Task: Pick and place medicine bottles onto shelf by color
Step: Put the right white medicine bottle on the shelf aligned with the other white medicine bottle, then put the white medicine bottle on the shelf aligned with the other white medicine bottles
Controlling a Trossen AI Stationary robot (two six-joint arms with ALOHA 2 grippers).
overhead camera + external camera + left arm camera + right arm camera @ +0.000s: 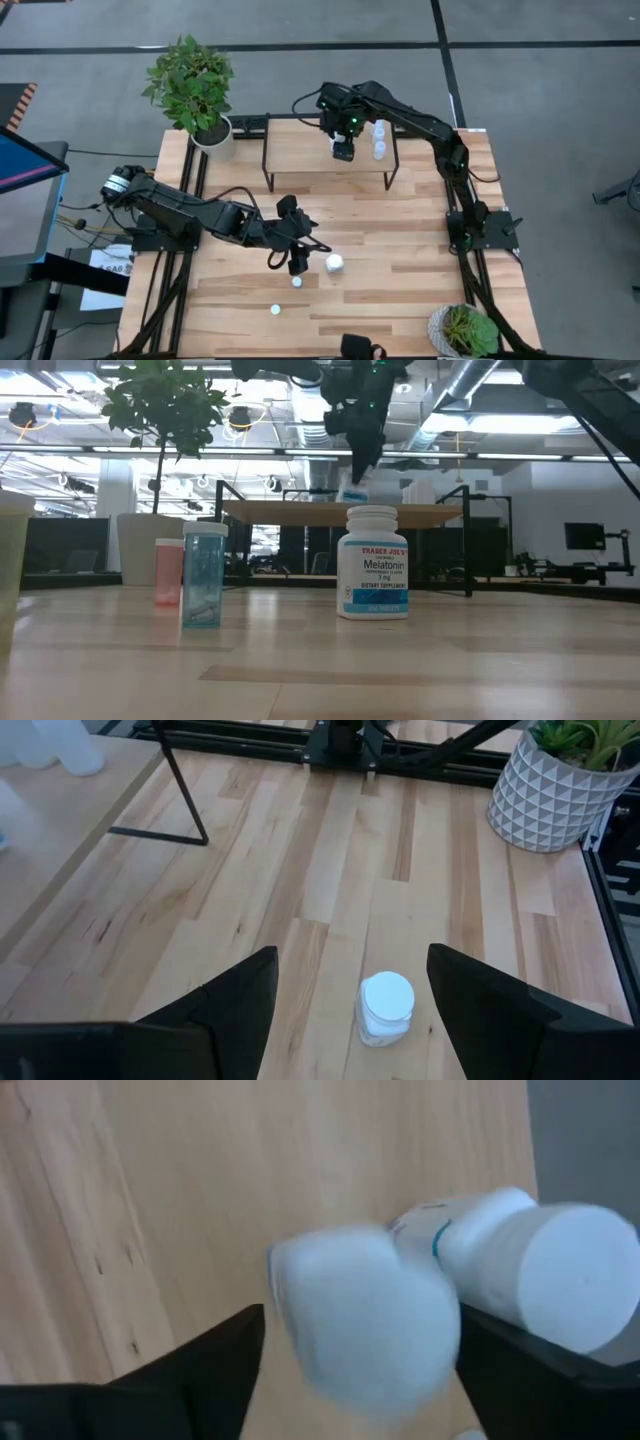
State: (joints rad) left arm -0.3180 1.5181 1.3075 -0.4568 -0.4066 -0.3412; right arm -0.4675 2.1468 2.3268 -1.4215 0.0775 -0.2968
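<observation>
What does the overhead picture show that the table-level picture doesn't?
Only the overhead view shows both arms whole, the left end effector near a white bottle, and a small plant at the table's corner. Only the table-level view shows the Melatonin label, a blue bottle and a pink one. Both show the shelf and the leafy plant.

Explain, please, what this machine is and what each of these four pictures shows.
It is a robot with two dark arms at a wooden table. One picture looks down from above, one looks level across the tabletop, and two come from cameras on the arms' wrists. The left end effector hovers open beside a white bottle standing on the table. The right end effector is over the shelf, with a blurred white bottle at its tip; whether it grips that one is unclear.
</observation>
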